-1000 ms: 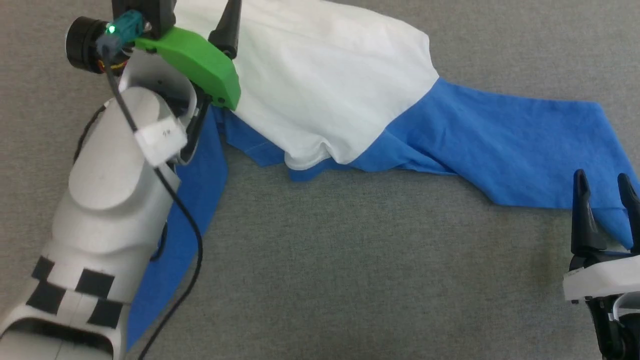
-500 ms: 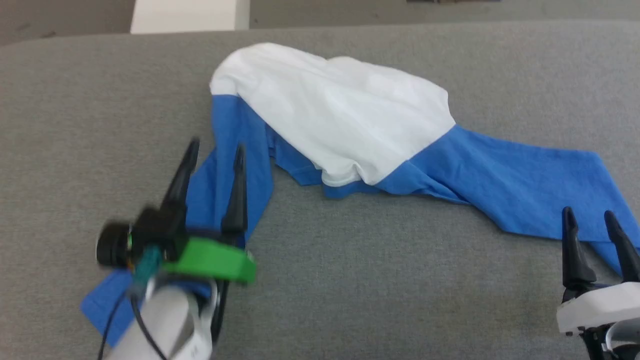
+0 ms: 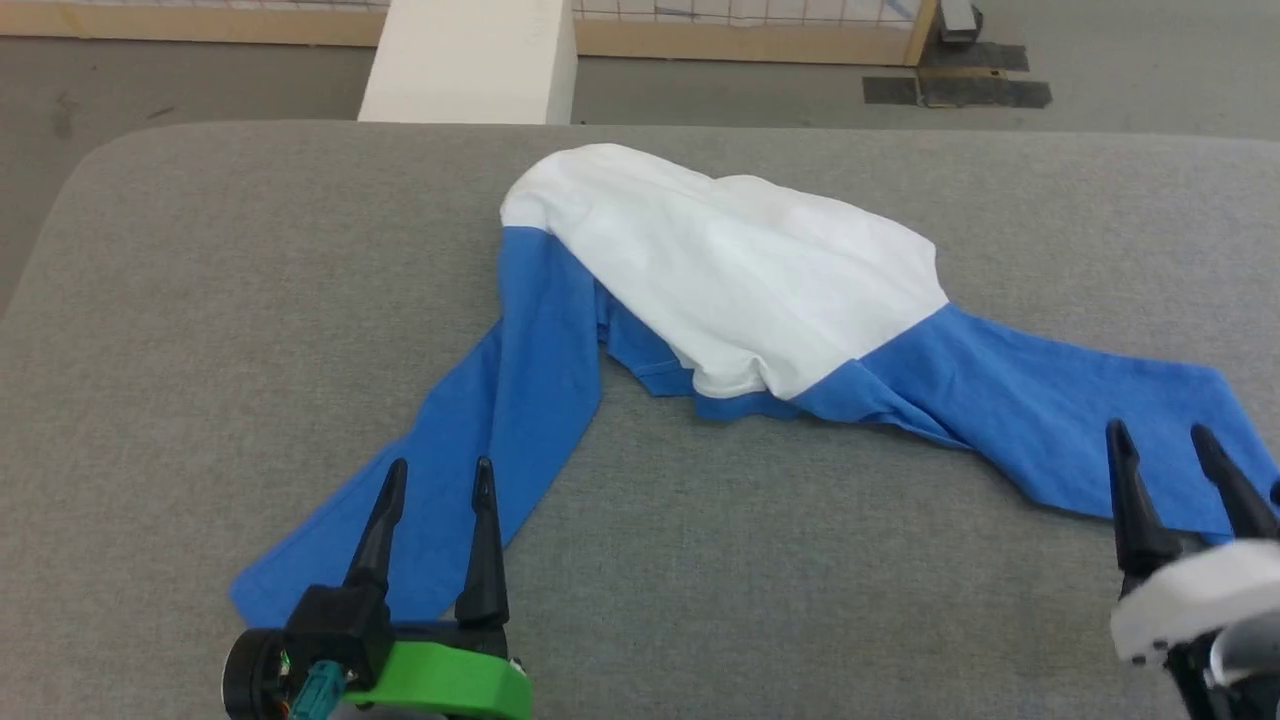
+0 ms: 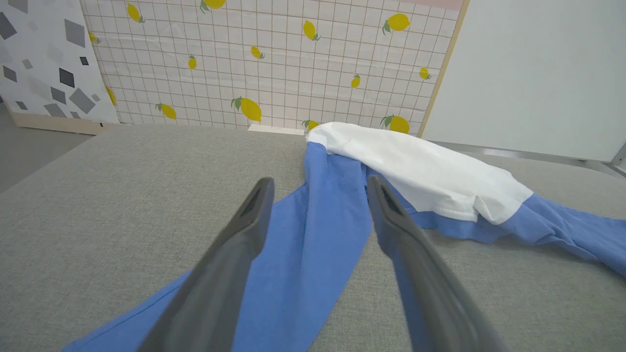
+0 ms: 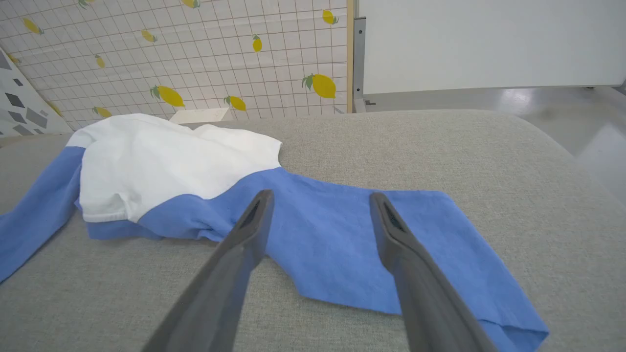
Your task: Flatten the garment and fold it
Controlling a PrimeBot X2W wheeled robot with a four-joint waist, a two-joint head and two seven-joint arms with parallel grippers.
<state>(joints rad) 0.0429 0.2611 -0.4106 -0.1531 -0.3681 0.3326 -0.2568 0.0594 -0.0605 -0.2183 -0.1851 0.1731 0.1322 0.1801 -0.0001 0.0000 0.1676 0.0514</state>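
Note:
The garment [image 3: 740, 280] lies on the grey padded table [image 3: 200, 300], its white body bunched in a mound at the middle and one blue sleeve running out to each side. My left gripper [image 3: 440, 470] hovers open over the near end of the left sleeve [image 3: 500, 400], holding nothing. The left wrist view has that sleeve [image 4: 318, 230] between its two spread fingers [image 4: 254, 205]. Over the end of the right sleeve [image 3: 1050, 420], my right gripper [image 3: 1160, 432] stands open and empty; in its wrist view the blue cloth [image 5: 318, 230] lies under the fingers.
A white block [image 3: 470, 60] stands on the floor beyond the table's far edge. A lemon-patterned tiled panel [image 4: 274, 63] and a pale wall panel [image 5: 489, 44] stand behind. The table's far edge is near the garment.
The head camera has tilted up, so more of the table's far edge shows. My left arm has drawn back from the white body to the left sleeve's near end. The right gripper has risen and shifted a little.

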